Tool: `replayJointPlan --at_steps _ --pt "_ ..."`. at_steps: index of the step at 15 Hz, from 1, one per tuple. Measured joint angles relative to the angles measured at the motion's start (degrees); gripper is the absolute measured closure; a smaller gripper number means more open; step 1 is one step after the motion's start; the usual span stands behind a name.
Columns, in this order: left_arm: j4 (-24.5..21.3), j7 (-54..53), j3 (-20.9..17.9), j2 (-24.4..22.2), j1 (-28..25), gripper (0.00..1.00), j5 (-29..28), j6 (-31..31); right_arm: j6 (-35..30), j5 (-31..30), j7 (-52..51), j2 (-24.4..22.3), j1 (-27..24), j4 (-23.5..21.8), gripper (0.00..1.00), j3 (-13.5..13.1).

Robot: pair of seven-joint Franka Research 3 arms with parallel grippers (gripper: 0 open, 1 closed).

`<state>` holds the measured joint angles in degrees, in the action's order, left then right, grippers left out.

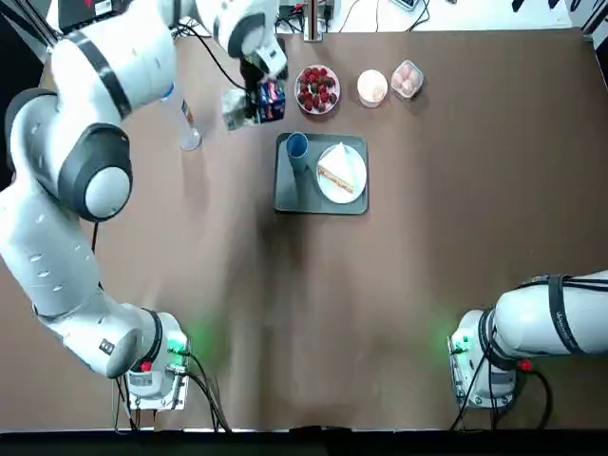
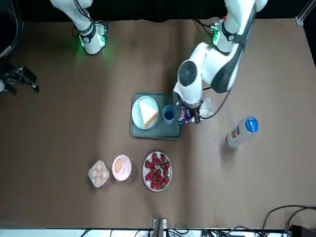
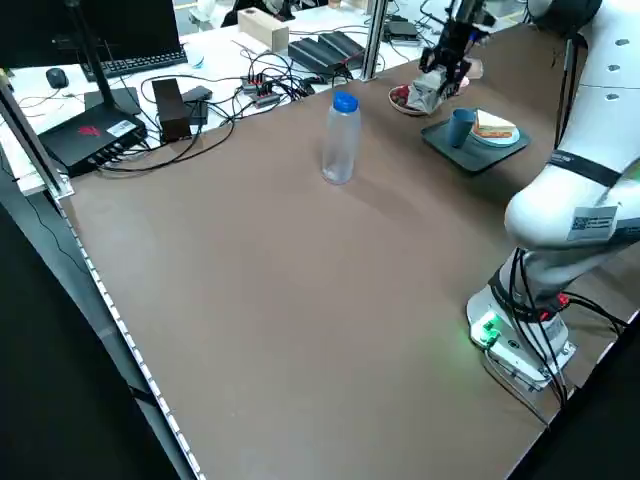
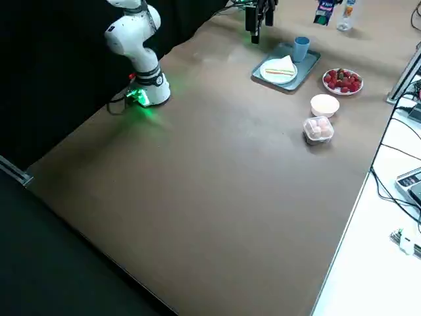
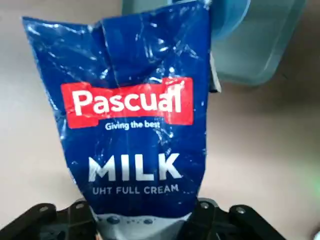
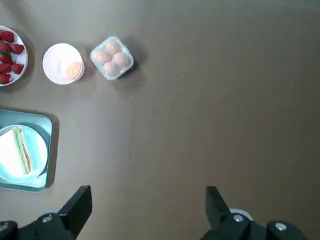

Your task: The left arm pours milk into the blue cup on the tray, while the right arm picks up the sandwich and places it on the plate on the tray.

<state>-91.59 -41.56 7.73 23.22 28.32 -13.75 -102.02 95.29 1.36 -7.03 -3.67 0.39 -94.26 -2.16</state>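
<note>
The crustless-looking white triangular sandwich (image 1: 334, 171) sits on the round white plate (image 1: 352, 190), right of the blue plastic cup (image 1: 297, 145) on the grey-green rectangular tray (image 1: 328, 205). Left gripper (image 5: 142, 225) grasps the blue foil milk bag (image 5: 135, 110) near the cup; right gripper (image 6: 149, 200), spread, waits nearer the robot, right.

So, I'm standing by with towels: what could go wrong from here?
The left tool grips the soft milk bag beside the blue cup. The bag could sag or fold, sending milk onto the tray.

The sandwich lies on the plate close by the cup, so splashes might wet it.

The strawberry bowl is also near; a drip might reach it.

The right tool waits open, off to the tray's right.
</note>
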Motion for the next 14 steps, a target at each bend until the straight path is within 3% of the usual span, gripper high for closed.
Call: replayJointPlan --at_steps 4,7,14 --pt "1.5 -10.1 0.2 -6.0 -7.6 0.48 9.8 7.3 1.1 0.0 0.0 -0.7 -0.1 -0.3 0.00 -0.1" --pt "1.9 -19.3 0.2 -9.3 -14.6 0.48 19.2 10.4 2.3 0.0 0.0 -2.8 -0.7 -2.8 0.00 -0.1" --pt "6.2 -39.1 0.2 -11.2 -34.9 0.48 33.5 21.0 1.8 0.0 -0.1 -4.7 -1.0 -4.5 0.00 -0.1"
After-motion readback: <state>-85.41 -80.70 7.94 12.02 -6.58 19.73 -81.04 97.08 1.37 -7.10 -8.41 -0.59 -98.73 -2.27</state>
